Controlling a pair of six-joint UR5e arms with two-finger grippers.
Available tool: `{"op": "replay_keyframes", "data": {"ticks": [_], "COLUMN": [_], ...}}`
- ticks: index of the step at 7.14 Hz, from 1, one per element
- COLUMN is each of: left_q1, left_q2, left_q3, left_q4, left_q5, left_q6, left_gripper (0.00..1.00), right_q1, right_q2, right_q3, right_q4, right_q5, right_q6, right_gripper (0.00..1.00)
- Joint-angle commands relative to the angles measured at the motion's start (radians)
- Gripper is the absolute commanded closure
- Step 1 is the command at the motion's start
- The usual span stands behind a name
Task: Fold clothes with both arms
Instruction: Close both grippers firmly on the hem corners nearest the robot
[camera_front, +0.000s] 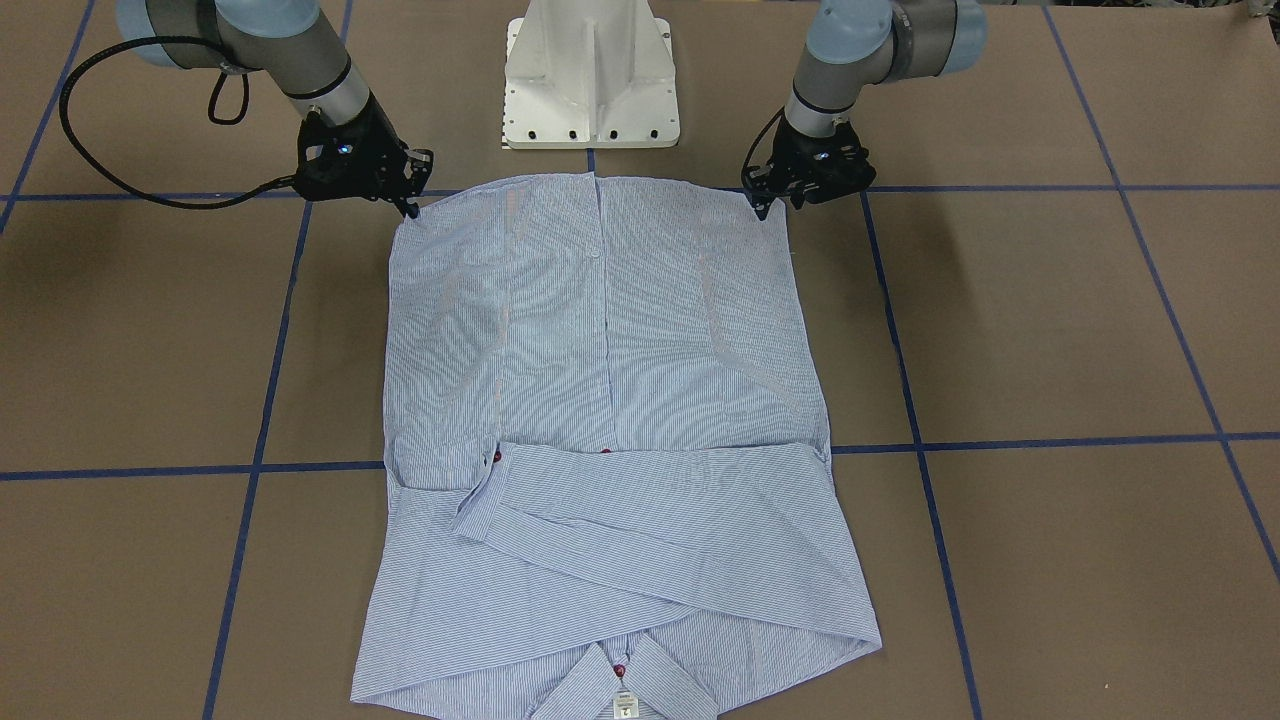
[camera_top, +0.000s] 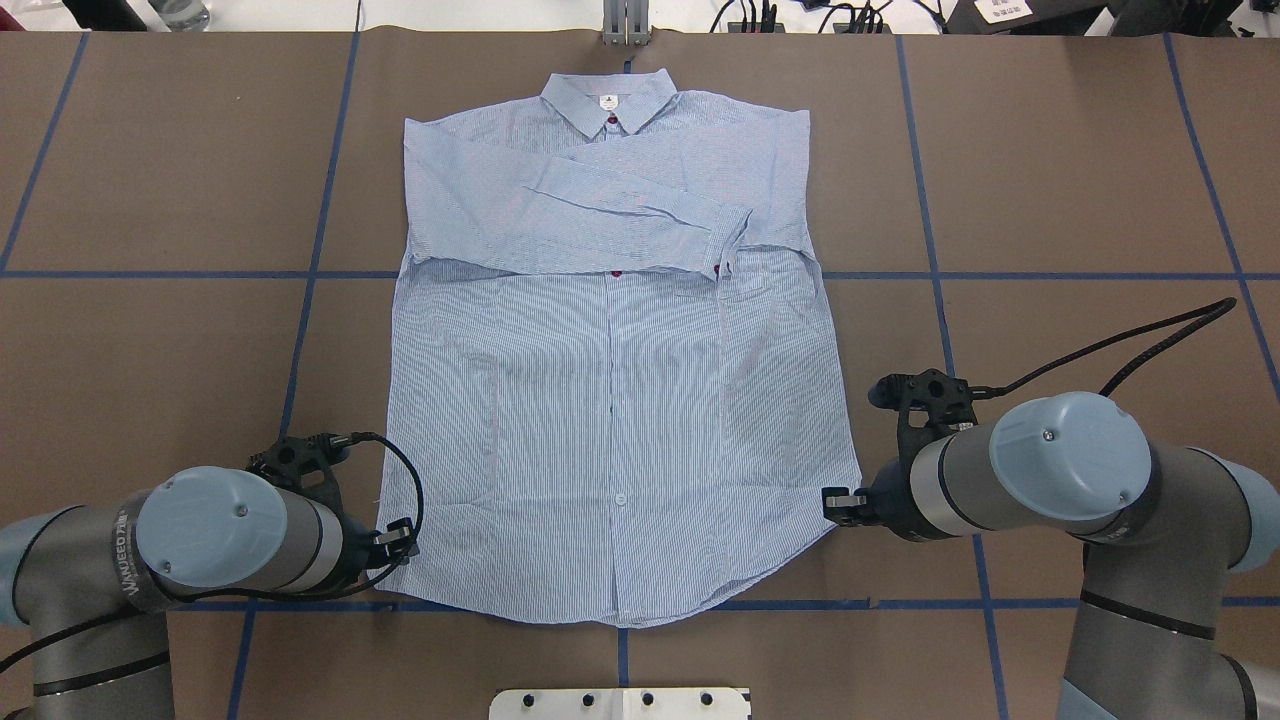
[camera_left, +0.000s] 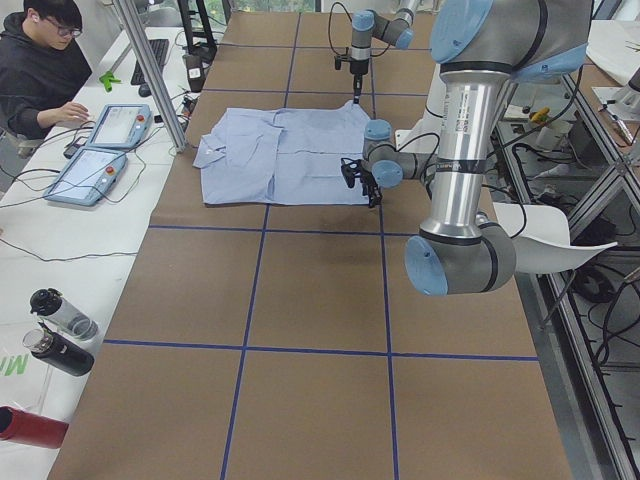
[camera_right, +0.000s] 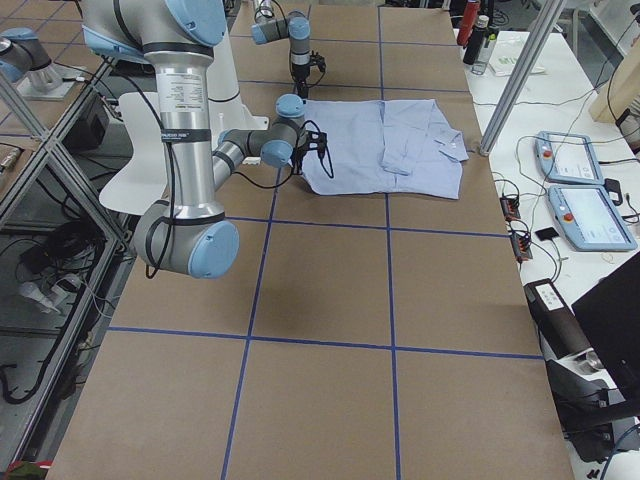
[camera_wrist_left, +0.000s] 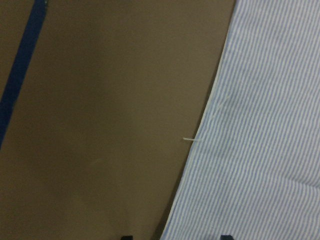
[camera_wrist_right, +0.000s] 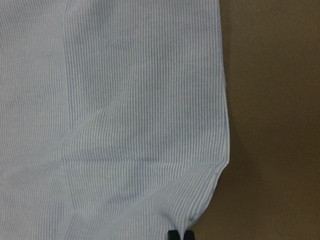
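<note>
Right now the shirt (camera_top: 610, 400) lies flat and face up on the counter (camera_top: 1050, 200). Its hem is nearest the claws, and its sleeves (camera_top: 640, 215) are folded across the chest far ahead of them, just short of the collar (camera_top: 607, 100).

The right claw (camera_wrist_right: 180, 234) has its fingertips drawn nearly together, and they look pinched on the hem corner. The left claw (camera_wrist_left: 174, 236) is spread wide, with one tip over the fabric and the other over bare counter, so it straddles the side seam and grips nothing yet.

That mismatch is the main risk. If the right side lifts before the left one closes, the hem will likely skew and drag the body crooked. The left claw sits right at the seam, beside a loose thread (camera_wrist_left: 192, 139). A slight drift outward would probably make it close on nothing, or catch only one thin layer. The cloth looks light, so a shallow pinch may slip once the hem is carried. The crossed sleeves could also slide apart if the body is tugged. A black cable (camera_top: 405, 490) loops just above the left claw and might brush the corner.

Outboard of each claw is brown counter crossed by blue tape lines (camera_top: 300, 330). Behind and between the claws stands the white pedestal (camera_front: 592, 75). Ahead, the route runs over the shirt itself, and the sleeves are the only raised part.
</note>
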Motion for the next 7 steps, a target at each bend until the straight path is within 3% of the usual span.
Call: {"op": "replay_keyframes", "data": {"ticks": [1,4,7], "left_q1": [0.002,0.004,0.002], "left_q2": [-0.002,-0.002,-0.002], "left_q3": [0.0,0.0,0.002], "left_q4": [0.0,0.0,0.0], "left_q5": [0.0,0.0,0.0], "left_q6": [0.0,0.0,0.0], "left_gripper": [0.48,0.71,0.8], "right_q1": [0.001,0.004,0.014], "right_q2": [-0.002,-0.002,-0.002], "right_q3": [0.0,-0.002,-0.002], "right_q4": [0.0,-0.001,-0.001], "right_q5": [0.0,0.0,0.012], "right_q6": [0.0,0.0,0.0], "right_gripper": [1.0,1.0,1.0]}}
